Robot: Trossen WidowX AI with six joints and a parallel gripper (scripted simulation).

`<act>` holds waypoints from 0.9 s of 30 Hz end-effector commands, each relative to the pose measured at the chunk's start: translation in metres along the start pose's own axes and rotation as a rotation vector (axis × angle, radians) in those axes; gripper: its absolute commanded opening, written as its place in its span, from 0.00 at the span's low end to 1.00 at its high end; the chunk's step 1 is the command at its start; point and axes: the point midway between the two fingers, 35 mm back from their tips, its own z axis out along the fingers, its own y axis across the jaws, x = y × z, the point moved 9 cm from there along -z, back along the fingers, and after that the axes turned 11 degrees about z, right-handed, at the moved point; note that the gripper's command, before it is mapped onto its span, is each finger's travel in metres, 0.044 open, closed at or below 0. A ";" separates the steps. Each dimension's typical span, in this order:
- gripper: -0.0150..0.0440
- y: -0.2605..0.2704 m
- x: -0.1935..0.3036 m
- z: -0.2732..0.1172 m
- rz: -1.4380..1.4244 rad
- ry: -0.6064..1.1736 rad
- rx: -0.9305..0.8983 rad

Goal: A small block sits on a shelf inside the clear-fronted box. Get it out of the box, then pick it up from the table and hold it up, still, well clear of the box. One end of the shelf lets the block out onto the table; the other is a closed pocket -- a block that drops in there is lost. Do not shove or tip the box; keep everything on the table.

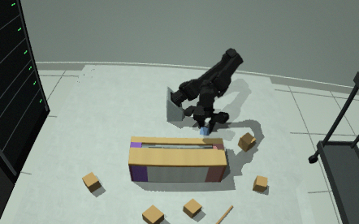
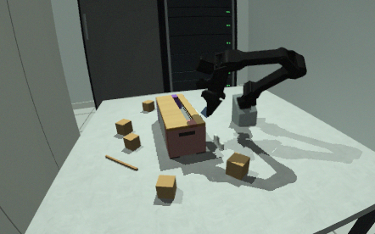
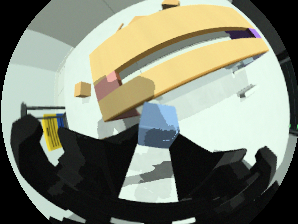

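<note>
Block point(image 1: 205, 131) point(image 2: 204, 112) point(image 3: 158, 125) blue; gripper point(image 1: 206, 125) point(image 2: 208, 111) point(image 3: 154, 129) black; box point(image 1: 177, 157) point(image 2: 186, 140) point(image 3: 175, 37) tan-topped, purple one end, reddish-brown other.

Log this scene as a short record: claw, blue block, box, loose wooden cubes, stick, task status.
claw: closed on the blue block, above the table
blue block: outside the box, off the table
box: upright on the table, long slot in its top
loose wooden cubes: five, spread around the box
stick: lying flat on the table
task status: block out and raised; clearance from box looks small
</note>
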 end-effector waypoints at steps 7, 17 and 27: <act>0.25 0.000 -0.005 -0.009 0.444 0.017 -0.029; 0.25 -0.001 -0.009 -0.017 0.867 0.043 -0.049; 0.25 -0.002 -0.014 -0.025 1.289 0.080 -0.066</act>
